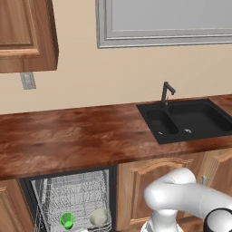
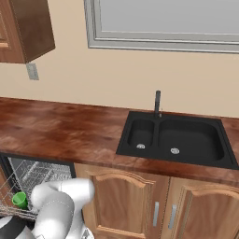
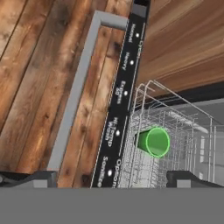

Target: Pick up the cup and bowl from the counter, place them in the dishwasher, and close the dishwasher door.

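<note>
The dishwasher [image 1: 68,199] stands open under the counter [image 1: 68,136], with its grey wire rack pulled out. The green cup [image 1: 67,220] lies in the rack, and the pale bowl [image 1: 99,216] sits just right of it. In the hand view the cup [image 3: 153,141] lies on its side in the wire rack, its mouth toward the camera. The dishwasher door [image 3: 120,100] is lowered; its black control strip and grey bar handle [image 3: 74,96] run up the picture. My gripper [image 3: 114,180] is open above the door's top edge, holding nothing. The cup [image 2: 19,200] also shows in the right base view.
A black sink [image 1: 188,120] with a black faucet [image 1: 166,93] is set into the counter to the right. Arched wooden cabinet doors [image 2: 121,200] flank the dishwasher. The wood-plank floor [image 3: 35,65] lies beyond the door's handle. An upper cabinet [image 1: 25,34] hangs at the left.
</note>
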